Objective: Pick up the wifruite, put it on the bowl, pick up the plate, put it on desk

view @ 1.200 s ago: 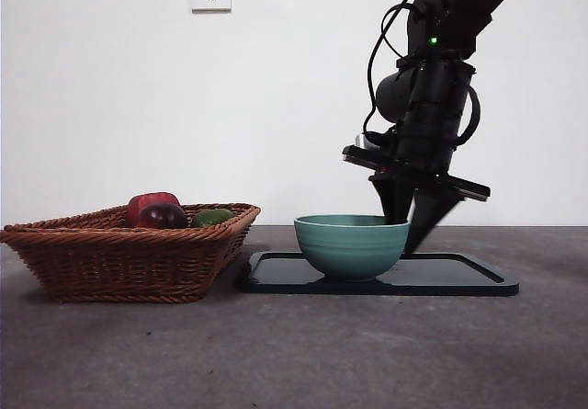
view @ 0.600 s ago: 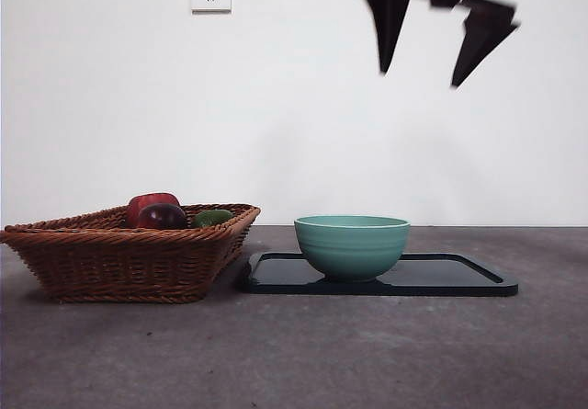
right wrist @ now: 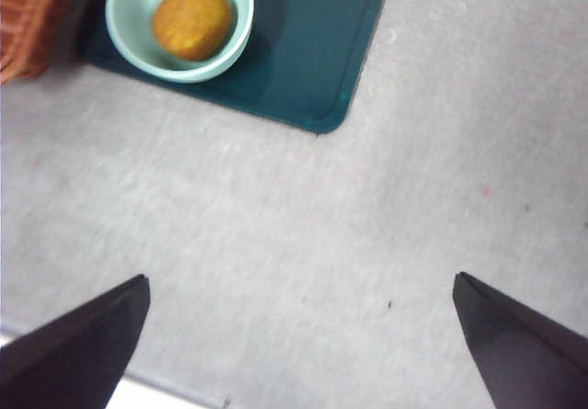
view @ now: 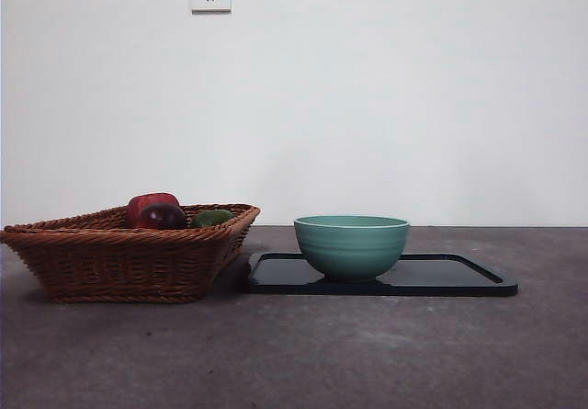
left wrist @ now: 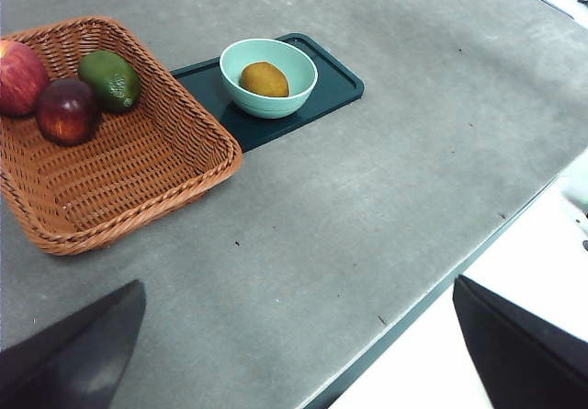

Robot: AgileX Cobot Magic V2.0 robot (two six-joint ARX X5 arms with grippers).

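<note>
The desk (left wrist: 367, 198) carries a wicker basket (left wrist: 101, 161) toward one end, and just beside it a dark tray (view: 459, 276). The bowl (view: 352, 244) stands on the tray's basket-side end, away from the desk's edges. The wifruite (right wrist: 191, 20) lies inside the bowl. An apple (left wrist: 18, 76), a purple fruit (left wrist: 66, 110) and a green fruit (left wrist: 110, 78) share one basket corner. The left gripper (left wrist: 303, 354) and right gripper (right wrist: 303, 335) both hang spread wide, empty, high over bare desk near its edge.
</note>
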